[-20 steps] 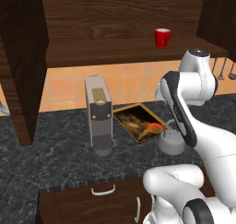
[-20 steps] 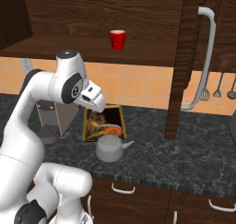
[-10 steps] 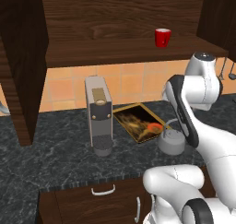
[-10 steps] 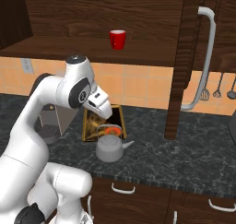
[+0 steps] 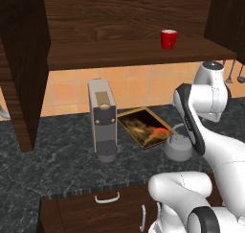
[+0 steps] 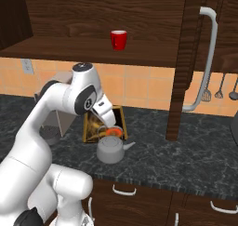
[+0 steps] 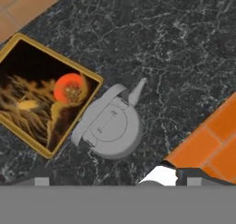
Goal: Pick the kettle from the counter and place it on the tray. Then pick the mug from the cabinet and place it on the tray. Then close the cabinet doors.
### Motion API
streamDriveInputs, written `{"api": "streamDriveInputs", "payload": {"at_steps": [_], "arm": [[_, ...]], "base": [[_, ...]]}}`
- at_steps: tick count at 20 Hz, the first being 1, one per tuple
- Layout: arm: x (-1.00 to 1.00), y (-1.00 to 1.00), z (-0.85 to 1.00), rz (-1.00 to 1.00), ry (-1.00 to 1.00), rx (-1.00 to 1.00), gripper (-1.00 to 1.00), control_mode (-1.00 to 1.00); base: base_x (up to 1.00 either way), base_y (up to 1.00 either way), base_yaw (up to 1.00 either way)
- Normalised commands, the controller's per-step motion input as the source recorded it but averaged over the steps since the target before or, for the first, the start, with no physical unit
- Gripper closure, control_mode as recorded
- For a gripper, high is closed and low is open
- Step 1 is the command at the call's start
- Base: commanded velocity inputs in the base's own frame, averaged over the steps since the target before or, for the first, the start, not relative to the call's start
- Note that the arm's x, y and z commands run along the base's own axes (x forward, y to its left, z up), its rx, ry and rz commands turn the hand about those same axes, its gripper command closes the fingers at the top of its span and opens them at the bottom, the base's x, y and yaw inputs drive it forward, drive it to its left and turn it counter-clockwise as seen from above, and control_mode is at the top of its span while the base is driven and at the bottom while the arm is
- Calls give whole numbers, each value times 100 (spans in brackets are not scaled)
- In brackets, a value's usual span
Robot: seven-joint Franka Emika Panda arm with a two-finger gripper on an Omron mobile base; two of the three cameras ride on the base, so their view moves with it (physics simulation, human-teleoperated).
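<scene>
On the dark marbled tabletop (image 7: 184, 57) the grey kettle (image 7: 109, 128) sits almost straight below the wide-apart, empty jaws, its arched handle running toward the tray (image 7: 27, 71) just beside it.

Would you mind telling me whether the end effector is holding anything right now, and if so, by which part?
Nothing is held. The end effector is open above the kettle, which sits on the counter beside the tray.
</scene>
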Motion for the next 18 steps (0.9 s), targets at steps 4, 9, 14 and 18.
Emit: {"api": "streamDriveInputs", "payload": {"at_steps": [4, 9, 14, 18], "arm": [[19, -2, -20, -8, 0, 1, -100, -100], [22, 0, -20, -8, 0, 0, -100, -100], [25, -3, -17, -7, 0, 0, -100, -100], [22, -6, -22, -4, 0, 0, -100, -100]], "base": [[0, 0, 0], [0, 0, 0], [0, 0, 0], [0, 0, 0]]}}
